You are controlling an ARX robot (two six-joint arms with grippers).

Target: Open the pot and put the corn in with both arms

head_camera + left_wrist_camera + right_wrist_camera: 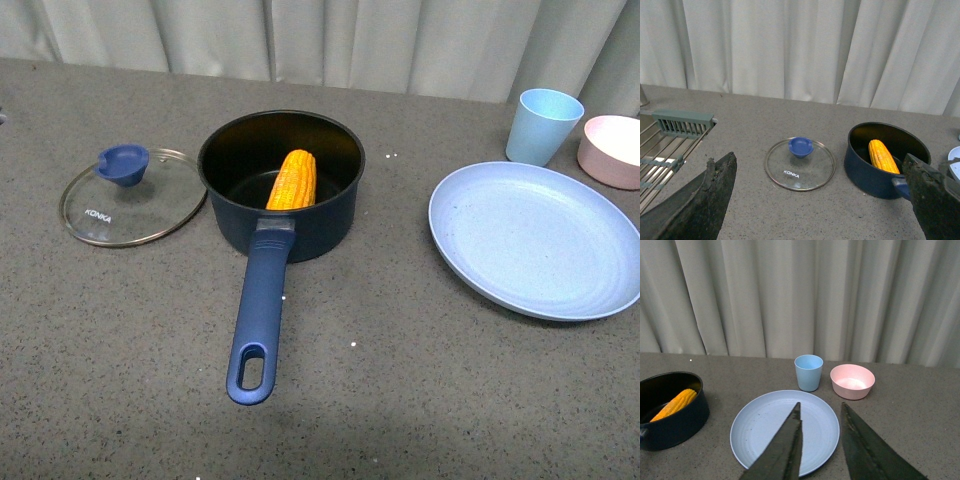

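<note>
Grey counter, centre frame: pot (281, 186) holding corn (292, 180), stiff, light, ridged, best gripped mid-cob; left gripper (820, 200) spread wide, right gripper (821, 440) parted, both empty.

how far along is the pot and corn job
Looks done. The glass lid lies flat on the table beside the pot, and the corn leans inside it. Nothing is in hand: the left gripper and right gripper are open and empty. Nothing visible remains.
</note>
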